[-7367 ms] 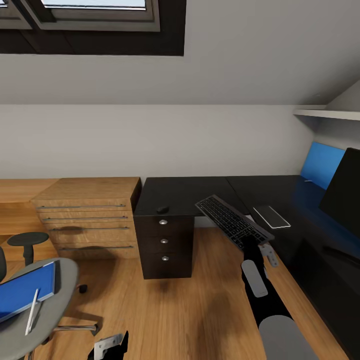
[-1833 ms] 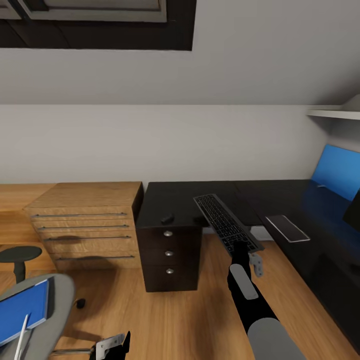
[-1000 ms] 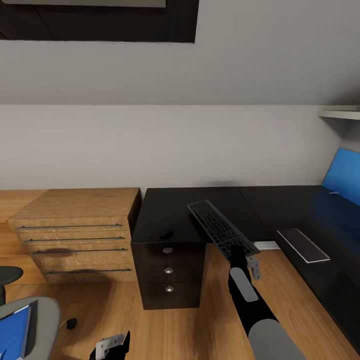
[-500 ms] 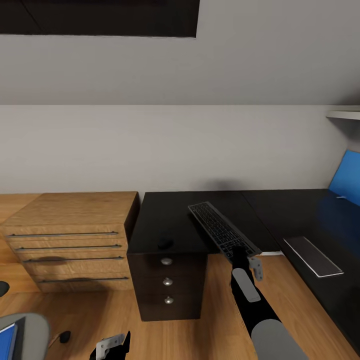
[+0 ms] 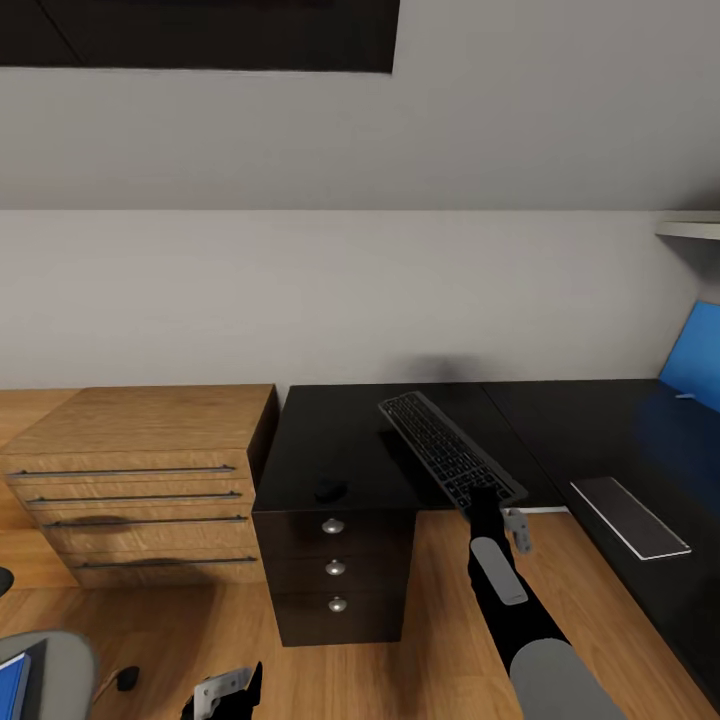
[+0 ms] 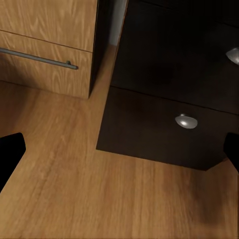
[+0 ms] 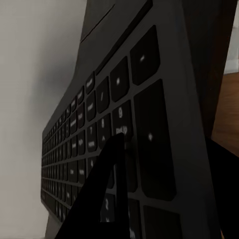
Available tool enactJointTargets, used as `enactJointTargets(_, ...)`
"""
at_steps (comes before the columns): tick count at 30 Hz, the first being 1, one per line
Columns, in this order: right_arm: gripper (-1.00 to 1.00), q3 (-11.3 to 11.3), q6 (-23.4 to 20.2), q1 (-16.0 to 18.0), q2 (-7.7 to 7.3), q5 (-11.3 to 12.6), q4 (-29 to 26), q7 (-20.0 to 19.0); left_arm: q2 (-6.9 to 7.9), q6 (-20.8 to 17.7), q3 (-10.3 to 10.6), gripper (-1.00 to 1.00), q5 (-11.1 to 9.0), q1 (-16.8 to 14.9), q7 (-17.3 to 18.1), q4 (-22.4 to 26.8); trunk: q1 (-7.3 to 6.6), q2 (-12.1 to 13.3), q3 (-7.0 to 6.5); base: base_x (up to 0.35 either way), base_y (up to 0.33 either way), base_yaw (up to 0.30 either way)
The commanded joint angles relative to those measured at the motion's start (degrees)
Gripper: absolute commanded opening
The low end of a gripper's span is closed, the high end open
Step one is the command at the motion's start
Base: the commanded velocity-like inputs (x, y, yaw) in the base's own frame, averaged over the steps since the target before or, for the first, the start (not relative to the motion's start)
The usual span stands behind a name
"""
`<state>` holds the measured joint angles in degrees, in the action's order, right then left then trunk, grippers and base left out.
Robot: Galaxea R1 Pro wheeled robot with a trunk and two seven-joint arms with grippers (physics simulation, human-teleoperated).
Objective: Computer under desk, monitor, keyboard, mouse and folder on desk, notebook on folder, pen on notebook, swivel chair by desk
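Keyboard: the keyboard point(image 5: 448, 452) is held above the counter point(image 5: 345, 440), lying diagonally, its far end over the black top and its near end past the counter's front edge.
Right gripper: the right gripper point(image 5: 487, 500) is pinching the keyboard's near end; in the right wrist view a dark finger point(image 7: 102, 194) lies across the keys point(image 7: 114, 129).
Mouse: the mouse point(image 5: 328, 491) sits on the counter near its front edge, left of the keyboard and well apart from it.
Risk: held at one end only, the long keyboard could tip or twist out of the pinch, by this reading. If lowered here, its near end would hang off the edge. A sweep left could knock the mouse off.
Right arm: stretched forward from the lower right, forearm rising to the keyboard's near end.
Left gripper: the left gripper point(image 5: 222, 692) is low at the near edge, fingers spread wide in the left wrist view, holding nothing, facing the drawers point(image 6: 169, 134) and floor point(image 6: 74, 189).
Surroundings: a dresser point(image 5: 140, 480) stands left of the counter; a chair point(image 5: 40, 675) corner shows at near left.
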<state>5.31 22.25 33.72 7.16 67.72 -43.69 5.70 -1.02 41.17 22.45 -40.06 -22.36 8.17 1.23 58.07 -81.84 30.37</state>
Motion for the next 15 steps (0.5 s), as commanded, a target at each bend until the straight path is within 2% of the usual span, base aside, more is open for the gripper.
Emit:
enactJointTargets(1, -1.00, 0.05, 0.19, 0.03, 0.02, 0.40, 0.03, -0.07, -0.12, 0.14, 0.16, 1.00, -0.64, -0.05, 0.45, -0.09, 0.00, -0.03, 0.06, 0.001, 0.000, 0.000)
enactJointTargets(6, -1.00, 0.01, 0.05, 0.03, -0.46, 0.33, 0.81, -0.66, -0.70, 0.14, 0.14, 1.00, -0.64, -0.05, 0.44, -0.09, 0.00, -0.03, 0.06, 0.000, 0.000, 0.000)
enactJointTargets(15, -1.00, -0.03, -0.02, 0.03, -0.98, 0.31, 1.05, -0.77, -0.82, 0.14, 0.09, 1.00, -0.64, -0.05, 0.41, -0.09, 0.00, -0.03, 0.06, 0.000, 0.000, 0.000)
